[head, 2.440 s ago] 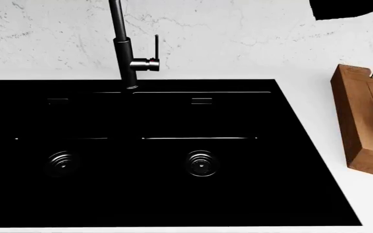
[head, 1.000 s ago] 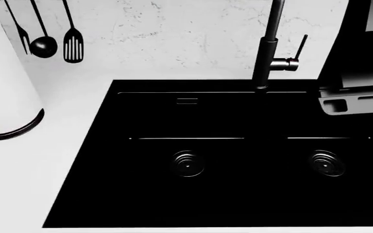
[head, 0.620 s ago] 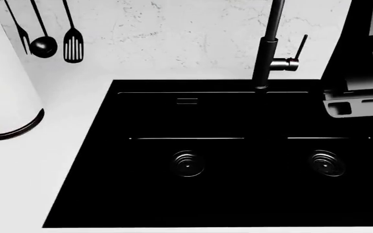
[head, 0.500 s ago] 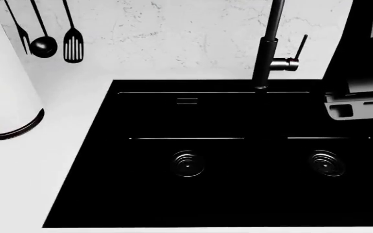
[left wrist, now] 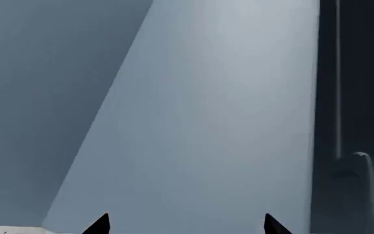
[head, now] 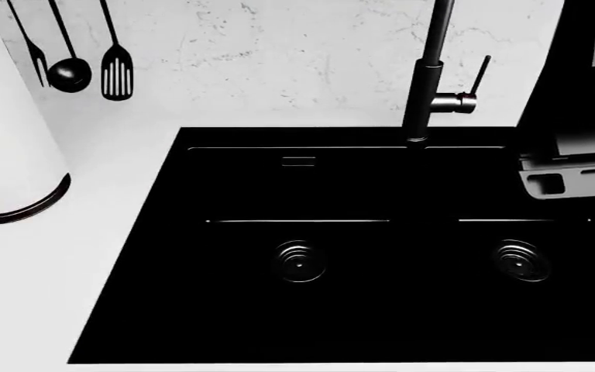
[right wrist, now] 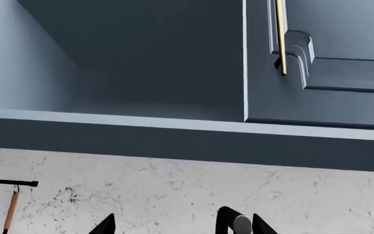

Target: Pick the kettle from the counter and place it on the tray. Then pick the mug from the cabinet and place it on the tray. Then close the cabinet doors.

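The kettle, the tray and the mug are out of view. The white counter (head: 91, 256) holds the black double sink (head: 359, 256). My left gripper (left wrist: 187, 225) is open and empty, its two dark fingertips (left wrist: 101, 225) facing a flat blue-grey cabinet panel (left wrist: 206, 122) close in front. My right gripper (right wrist: 183, 225) is open and empty, pointing up at the dark blue cabinet: an open, empty-looking compartment (right wrist: 141, 63) beside a shut door (right wrist: 330, 58) with a brass handle (right wrist: 280, 34). Part of my right arm (head: 576, 163) shows at the right edge of the head view.
A black faucet (head: 427, 77) rises behind the sink; its top (right wrist: 231, 223) shows between my right fingertips. A tall white cylinder (head: 8, 139) stands on the counter at left. Black utensils (head: 70, 54) hang on the marble wall. A utensil rail (right wrist: 8, 184) hangs under the cabinet.
The head view has swung left, so the sink sits further right and the wooden tray has left the picture. In the last second my right arm's grey part has drifted slightly down and right.
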